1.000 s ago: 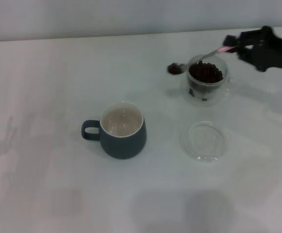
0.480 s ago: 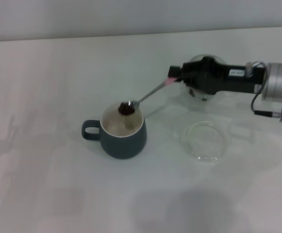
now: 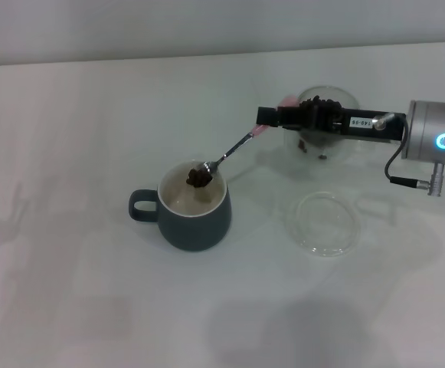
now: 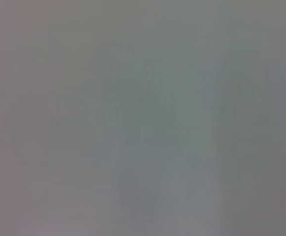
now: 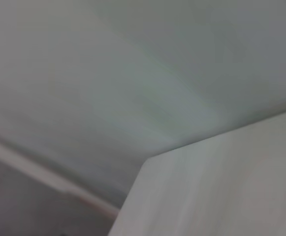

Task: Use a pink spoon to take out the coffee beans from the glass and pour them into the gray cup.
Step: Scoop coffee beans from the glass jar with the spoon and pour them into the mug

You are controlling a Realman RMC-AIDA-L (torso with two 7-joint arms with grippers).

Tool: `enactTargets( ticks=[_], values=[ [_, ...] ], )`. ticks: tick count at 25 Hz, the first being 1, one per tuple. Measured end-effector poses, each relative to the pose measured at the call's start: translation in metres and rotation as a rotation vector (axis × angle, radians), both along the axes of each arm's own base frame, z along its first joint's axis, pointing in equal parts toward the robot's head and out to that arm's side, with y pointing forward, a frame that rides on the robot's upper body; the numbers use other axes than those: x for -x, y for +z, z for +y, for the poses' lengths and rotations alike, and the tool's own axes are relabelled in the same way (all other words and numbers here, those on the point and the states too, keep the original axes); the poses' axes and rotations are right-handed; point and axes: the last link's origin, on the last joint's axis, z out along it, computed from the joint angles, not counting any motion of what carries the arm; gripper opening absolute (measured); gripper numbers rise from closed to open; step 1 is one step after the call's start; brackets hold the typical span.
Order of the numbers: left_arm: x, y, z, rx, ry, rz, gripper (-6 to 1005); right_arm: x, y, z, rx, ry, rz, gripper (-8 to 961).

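Observation:
In the head view the gray cup (image 3: pixel 194 207) stands near the middle of the table, handle to the left. My right gripper (image 3: pixel 272 117) reaches in from the right, shut on the pink spoon (image 3: pixel 235 148). The spoon's metal bowl slants down over the cup's mouth with a clump of coffee beans (image 3: pixel 199 178) on it. The glass (image 3: pixel 322 130) with more dark beans sits behind the gripper, partly hidden by it. The left gripper is out of view. Both wrist views show only blank pale surfaces.
A flat clear glass dish (image 3: pixel 322 223) lies on the white table (image 3: pixel 69 153) to the right of the cup, below my right arm (image 3: pixel 436 142). The table's far edge meets a wall at the top.
The right gripper carried the loaded spoon from beside the glass leftward to over the gray cup. Since half a second ago the spoon bowl has dipped lower and tilted at the cup's mouth.

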Motion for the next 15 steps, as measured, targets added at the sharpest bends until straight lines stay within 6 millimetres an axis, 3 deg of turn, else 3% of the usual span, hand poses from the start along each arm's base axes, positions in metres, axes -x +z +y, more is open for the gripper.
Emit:
enactTargets(
  ticks=[7,15],
  values=[
    [-0.001,0.001,0.003,0.002,-0.005,0.005,800,0.013,0.001,-0.003,-0.121,0.251,-0.06,268],
    [0.0,0.002,0.005,-0.006,0.001,0.005,800,0.013,0.005,-0.001,-0.156,0.307,-0.09,275]
  ],
)
